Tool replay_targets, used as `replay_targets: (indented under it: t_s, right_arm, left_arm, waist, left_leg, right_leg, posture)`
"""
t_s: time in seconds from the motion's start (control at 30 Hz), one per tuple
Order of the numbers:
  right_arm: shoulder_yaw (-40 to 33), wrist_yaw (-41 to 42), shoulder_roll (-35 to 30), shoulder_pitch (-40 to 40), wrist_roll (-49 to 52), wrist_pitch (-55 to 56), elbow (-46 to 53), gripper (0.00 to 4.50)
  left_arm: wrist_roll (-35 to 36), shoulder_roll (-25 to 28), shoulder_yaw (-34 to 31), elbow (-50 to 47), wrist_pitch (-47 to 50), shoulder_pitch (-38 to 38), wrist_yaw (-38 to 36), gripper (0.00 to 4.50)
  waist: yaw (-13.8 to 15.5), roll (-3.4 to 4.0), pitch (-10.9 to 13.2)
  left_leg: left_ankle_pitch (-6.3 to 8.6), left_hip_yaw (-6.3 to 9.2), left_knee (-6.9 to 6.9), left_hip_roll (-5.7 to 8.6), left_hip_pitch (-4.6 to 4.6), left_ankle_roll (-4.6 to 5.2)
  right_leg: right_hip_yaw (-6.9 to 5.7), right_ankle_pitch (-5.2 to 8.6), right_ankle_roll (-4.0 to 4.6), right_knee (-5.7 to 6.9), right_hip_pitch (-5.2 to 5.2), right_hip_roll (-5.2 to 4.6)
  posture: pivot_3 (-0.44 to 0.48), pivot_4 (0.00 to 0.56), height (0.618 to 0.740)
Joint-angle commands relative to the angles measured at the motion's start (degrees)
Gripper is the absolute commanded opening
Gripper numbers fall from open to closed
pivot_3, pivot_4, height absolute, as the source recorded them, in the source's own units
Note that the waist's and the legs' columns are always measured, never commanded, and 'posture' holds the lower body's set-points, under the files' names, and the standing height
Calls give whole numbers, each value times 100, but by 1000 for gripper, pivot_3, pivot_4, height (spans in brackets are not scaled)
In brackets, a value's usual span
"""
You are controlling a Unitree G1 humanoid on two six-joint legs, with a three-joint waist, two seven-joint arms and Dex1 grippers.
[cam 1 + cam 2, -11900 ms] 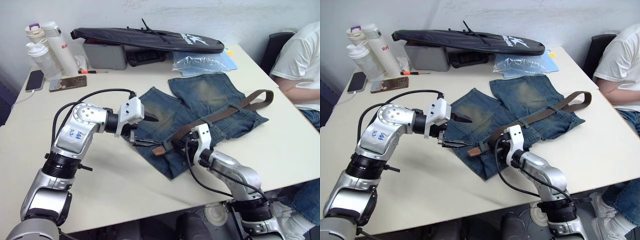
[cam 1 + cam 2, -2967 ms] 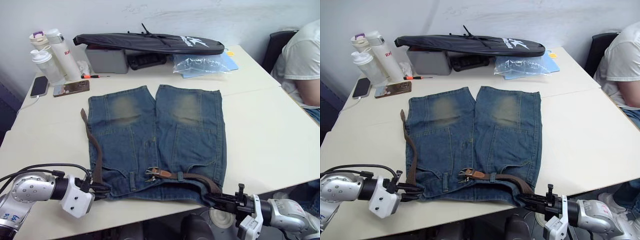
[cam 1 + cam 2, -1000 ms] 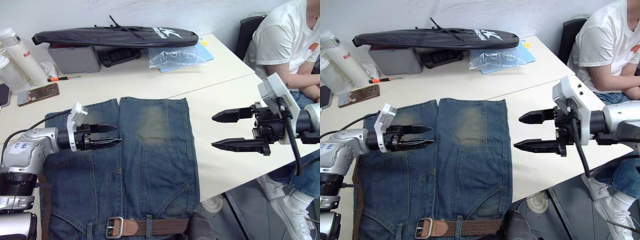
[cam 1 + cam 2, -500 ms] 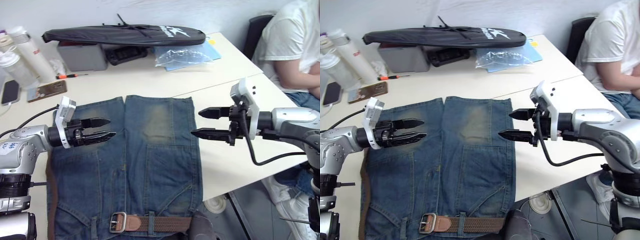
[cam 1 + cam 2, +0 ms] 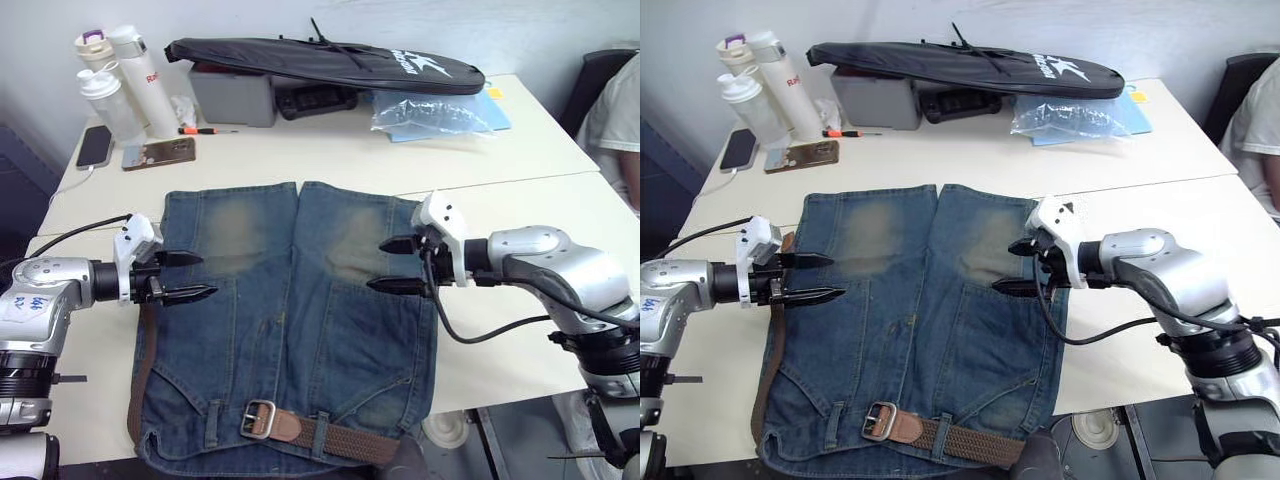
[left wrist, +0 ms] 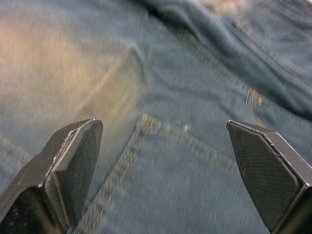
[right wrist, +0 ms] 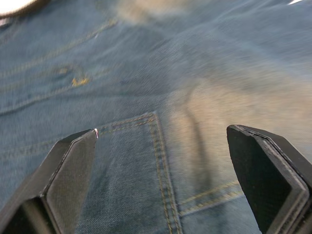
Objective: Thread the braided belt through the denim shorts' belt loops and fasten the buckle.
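Denim shorts (image 5: 285,320) lie flat at the middle of the tabletop, waistband at its near edge, with the braided belt (image 5: 330,437) run through the belt loops (image 5: 322,433) there and the buckle (image 5: 256,417) still open. Half a second ago my arms stood about as far apart; now the left gripper (image 5: 180,276) and right gripper (image 5: 392,265) are low over the two legs, both spread wide and empty. I judge the fastening not done, with the free end still to go through the buckle.
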State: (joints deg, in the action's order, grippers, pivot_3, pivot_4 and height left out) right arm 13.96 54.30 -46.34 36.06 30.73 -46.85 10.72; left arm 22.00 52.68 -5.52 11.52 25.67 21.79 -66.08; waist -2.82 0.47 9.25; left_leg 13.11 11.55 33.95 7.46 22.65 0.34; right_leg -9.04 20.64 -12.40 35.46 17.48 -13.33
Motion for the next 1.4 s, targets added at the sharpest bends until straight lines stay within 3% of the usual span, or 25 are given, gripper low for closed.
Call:
replay_targets:
  t_s: [0.03, 0.17, 0.23, 0.4, 0.47, 0.53, 0.57, 0.6, 0.73, 0.77, 0.83, 0.9, 1.13, 1.4]
  right_arm:
    - [124, 121, -21, -10, -299, 89, -62, 4500]
    - [322, 37, -79, 56, -745, -11, -311, 4500]
    - [472, 120, -119, 61, -966, 14, -391, 4500]
    - [828, 179, 48, -23, -1256, -214, -479, 4500]
    - [900, 130, 122, -35, -1345, -352, -584, 4500]
    - [1094, 89, 47, -98, -1655, -258, -690, 4003]
    - [1135, 91, 22, -131, -1720, -251, -707, 3466]
    - [1163, 73, 1, -159, -1782, -246, -712, 3375]
    - [1115, 15, -6, -162, -1962, -140, -804, 1776]
    - [1072, 3, 21, -106, -1997, -80, -903, 1604]
    - [1009, -31, 74, 69, -2078, 15, -1103, 785]
    - [980, -71, 135, 283, -2185, 177, -1418, 62]
    - [966, -215, 536, 1356, -2729, 1149, -3307, 23]
    - [845, -596, 1089, 2500, -3351, 2497, -5843, 23]
  left_arm:
    - [-188, 46, 13, -70, -272, 71, 10, 4477]
    - [-337, -163, 227, -70, -409, 235, 27, 4477]
    - [-414, -269, 404, -82, -459, 293, -36, 4477]
    - [-870, -481, 1064, 94, -504, 371, -126, 4477]
    - [-1011, -529, 1209, 265, -518, 397, -119, 3955]
    - [-1180, -531, 1370, 403, -574, 389, -152, 3313]
    - [-1200, -538, 1407, 430, -530, 387, -161, 2679]
    - [-1217, -548, 1429, 455, -526, 390, -159, 2586]
    - [-1246, -624, 1461, 518, -558, 423, -153, 1118]
    - [-1236, -680, 1456, 528, -547, 456, -120, 936]
    - [-1247, -806, 1458, 557, -550, 546, -30, 85]
    - [-1281, -949, 1473, 620, -558, 672, 68, 0]
    - [-1470, -1544, 1424, 1157, -576, 1400, 437, 0]
    - [-1697, -2090, 1412, 2049, -867, 2257, 807, 0]
  waist:
    - [12, -1, 0]
    - [51, -1, 0]
    - [71, -1, 0]
    - [77, -2, 0]
    - [69, -8, -3]
    - [75, -20, -10]
    - [78, -22, -13]
    - [86, -25, -15]
    - [110, -29, -22]
    - [113, -36, -27]
    - [115, -55, -55]
    - [119, -54, -56]
    - [257, -50, -52]
    - [200, -46, -47]
  left_leg:
    - [-18, -10, -1, -8, -2, -57]
    - [-19, -72, 6, -9, -2, -62]
    - [-19, -88, 6, -21, -3, -64]
    - [-13, -134, -1, -32, -19, -70]
    - [-9, -153, 0, -34, -27, -69]
    - [-8, -157, 0, -38, -31, -70]
    - [-8, -157, 0, -40, -33, -71]
    - [-7, -157, 0, -40, -35, -72]
    - [-3, -165, 1, -40, -40, -72]
    - [-1, -167, 1, -40, -42, -72]
    - [4, -178, 1, -40, -48, -72]
    - [5, -189, 10, -39, -49, -70]
    - [-13, -191, 22, -28, -40, -65]
    - [-25, -177, 14, -48, -21, -81]
  right_leg:
    - [14, -2, 4, 5, 5, -1]
    - [78, -36, 62, -61, 5, 31]
    - [156, -38, 66, -79, 8, 77]
    - [205, -39, 68, -84, 17, 87]
    - [219, -41, 71, -86, 17, 88]
    - [225, -43, 74, -86, 17, 92]
    - [226, -43, 74, -86, 16, 93]
    - [226, -43, 74, -86, 15, 94]
    - [240, -43, 75, -89, 14, 94]
    - [243, -43, 75, -90, 14, 94]
    - [255, -44, 75, -96, 10, 94]
    - [264, -55, 94, -105, 7, 94]
    - [312, -80, 132, -142, 7, 107]
    - [323, -87, 137, -137, 17, 146]
  posture:
    - [0, 150, 716]
    - [0, 150, 716]
    - [0, 150, 716]
    - [0, 150, 716]
    - [0, 150, 716]
    - [0, 150, 716]
    - [0, 150, 716]
    - [0, 150, 716]
    - [0, 150, 716]
    - [0, 150, 716]
    - [0, 150, 716]
    - [0, 150, 716]
    - [0, 150, 716]
    - [0, 150, 716]
